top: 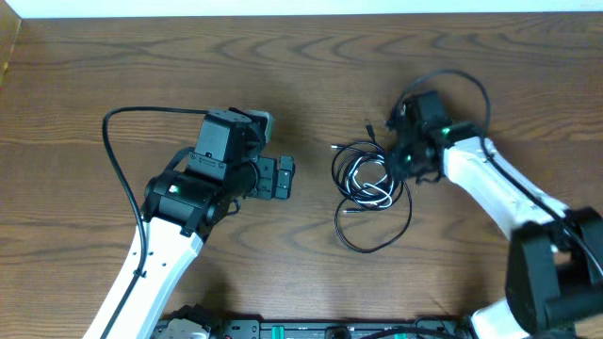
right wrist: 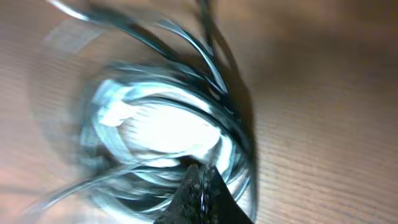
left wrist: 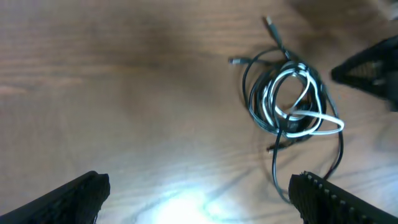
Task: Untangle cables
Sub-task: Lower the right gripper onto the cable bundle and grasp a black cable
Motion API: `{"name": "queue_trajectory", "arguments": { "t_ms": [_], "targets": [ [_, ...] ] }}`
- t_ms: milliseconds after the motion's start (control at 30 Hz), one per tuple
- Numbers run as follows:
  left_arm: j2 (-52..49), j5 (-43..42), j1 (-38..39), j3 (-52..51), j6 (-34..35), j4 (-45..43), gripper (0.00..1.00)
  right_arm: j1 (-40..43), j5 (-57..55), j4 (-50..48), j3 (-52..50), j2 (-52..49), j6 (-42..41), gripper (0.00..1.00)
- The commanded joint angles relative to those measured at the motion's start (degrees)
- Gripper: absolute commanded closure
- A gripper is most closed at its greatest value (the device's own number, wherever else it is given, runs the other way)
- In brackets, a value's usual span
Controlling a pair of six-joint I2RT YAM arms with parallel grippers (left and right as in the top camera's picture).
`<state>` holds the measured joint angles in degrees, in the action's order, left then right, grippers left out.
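Broadly, a brown wood-grain table beneath everything. On the left, a white-and-black left arm, reaching up from the bottom edge and bending to the right. On the right, the right arm, coming in from the lower corner and angling up and left toward the middle.

Next, the left gripper: spread wide, grasping nothing, aimed at the tangle but well apart from it. In its wrist view, two dark fingers at the bottom corners, with mostly bare wood between them, and the tangle at the upper right. Then the right gripper: clenched, raised above the table near the right-hand edge of the tangle. In its own blurred wrist view, dark fingertips meeting at the lower rim of the coils, overlapping them in the picture. No telling through the blur about a strand pinched between them.

Lying flat on the table between the two grippers, close to the right one: a thin black cable wound in several loops, with one wider loop trailing toward the near edge. Nested inside and woven through it, a shorter white cable, with one white loop poking out on the right-gripper side. Sticking out on the far side of the coil, small plug ends on short black tails.
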<state>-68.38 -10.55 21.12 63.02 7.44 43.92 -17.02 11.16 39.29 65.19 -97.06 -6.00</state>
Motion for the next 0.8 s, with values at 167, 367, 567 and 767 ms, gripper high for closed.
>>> {"name": "queue_trajectory", "arguments": {
  "t_ms": [167,367,567,767],
  "targets": [
    [-0.44,-4.46,0.20,0.96,1.42,-3.78,0.02,-0.28,-7.37,5.70,12.57,16.81,-0.83,0.95],
    [-0.44,-5.09,0.17,0.96,1.42,-3.76,0.02,-0.33,-8.59,8.92,9.92,14.62,3.56,0.71],
    [-0.44,-5.09,0.20,0.96,1.40,-3.74,0.02,-0.35,-6.67,7.80,4.55,8.85,5.46,0.49],
    [-0.44,-5.07,0.17,0.96,1.38,-3.74,0.02,-0.35,-6.47,4.13,0.33,2.38,5.66,0.48]
  ]
}}
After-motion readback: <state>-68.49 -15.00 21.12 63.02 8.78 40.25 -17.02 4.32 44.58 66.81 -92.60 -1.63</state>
